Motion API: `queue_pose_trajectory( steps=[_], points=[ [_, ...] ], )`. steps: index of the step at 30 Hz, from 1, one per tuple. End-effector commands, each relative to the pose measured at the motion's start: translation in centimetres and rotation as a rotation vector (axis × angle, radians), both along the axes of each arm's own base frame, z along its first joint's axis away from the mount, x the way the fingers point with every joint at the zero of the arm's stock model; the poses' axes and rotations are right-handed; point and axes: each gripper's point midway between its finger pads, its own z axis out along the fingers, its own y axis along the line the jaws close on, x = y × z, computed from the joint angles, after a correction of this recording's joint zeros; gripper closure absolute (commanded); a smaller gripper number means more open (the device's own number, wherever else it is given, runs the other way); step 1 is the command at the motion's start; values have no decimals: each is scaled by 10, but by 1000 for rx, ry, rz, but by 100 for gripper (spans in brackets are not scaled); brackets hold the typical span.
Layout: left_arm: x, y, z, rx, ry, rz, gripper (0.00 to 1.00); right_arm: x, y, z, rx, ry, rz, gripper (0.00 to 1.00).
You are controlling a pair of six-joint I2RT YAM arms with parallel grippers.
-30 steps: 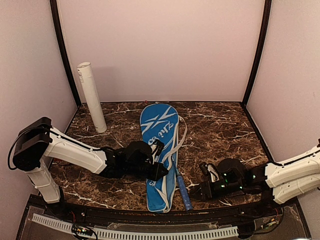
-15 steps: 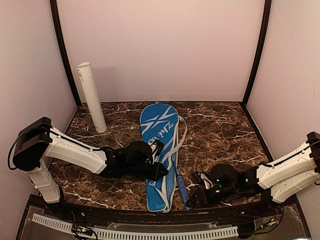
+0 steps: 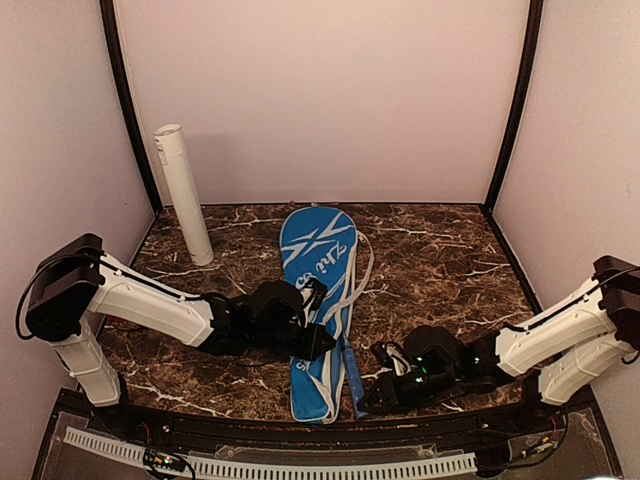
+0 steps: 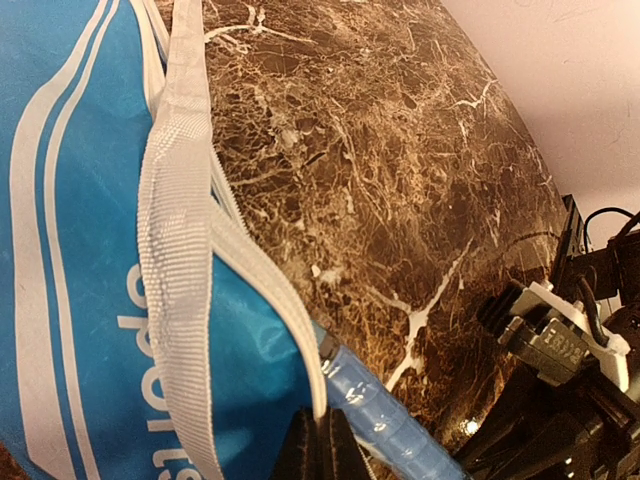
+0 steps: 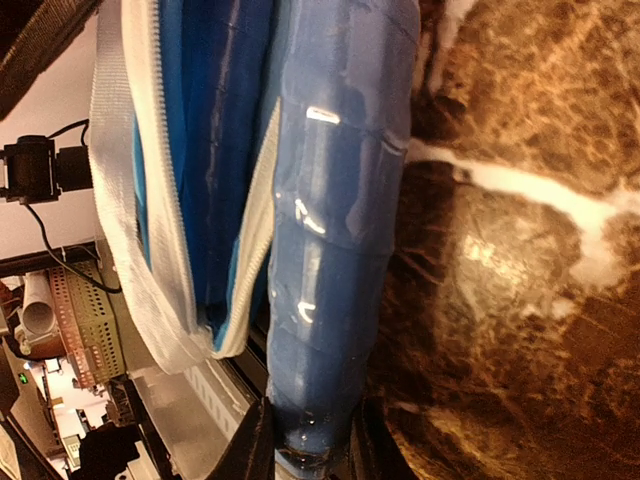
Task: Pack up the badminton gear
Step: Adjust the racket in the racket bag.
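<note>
Shifted since a second ago: right gripper, swept from five o'clock toward six along the near edge, now at the butt of the blue tape-wrapped racket handle, itself nudged closer to the blue racket-shaped fabric cover with white lettering. Left arm as before.

Cover lying flat at table centre, long axis twelve to six, handle poking from its mouth at six; the rest of the racket out of sight, presumably inside. Long white cardboard tube standing upright at ten o'clock, well apart.

Right fingers closed around the handle's butt end. Left gripper pinched tight, apparently nipping the cover's white-trimmed edge beside the loose white webbing strap.

Handle: probably light and stiff, its tape glossy, likely slick — best held at the butt and pushed lengthwise. Cover: soft, limp, prone to collapse — better held by the trimmed mouth edge than by the floppy strap.

Underneath, hard polished brown marble-pattern tabletop, likely letting fabric slide. Pale pink walls on three sides; both arms crowded at six o'clock.
</note>
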Motion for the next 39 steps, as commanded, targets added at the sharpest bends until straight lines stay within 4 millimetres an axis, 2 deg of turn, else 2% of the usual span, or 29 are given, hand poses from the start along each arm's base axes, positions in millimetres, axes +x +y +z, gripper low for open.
queue_pose_trajectory(
  steps=[1,6,11,15,21,29,39],
  points=[
    [-1,-3,8,-25,-10,-18,100,15,31,28,112,-49,-27,86],
    [-3,-4,8,-31,2,-23,100,28,43,31,129,-62,-48,87],
    [-5,-3,5,-26,17,-19,100,42,56,48,188,-77,-64,87],
    [-5,-1,4,-17,15,-12,100,46,63,59,213,-87,-58,87],
    [-5,-2,6,-23,16,-15,100,52,65,63,230,-99,-70,87],
    [-8,-7,14,-56,24,-19,100,70,70,54,241,-132,-92,87],
    [-12,-16,32,-119,23,-32,100,73,70,13,165,-105,-76,88]
  ],
)
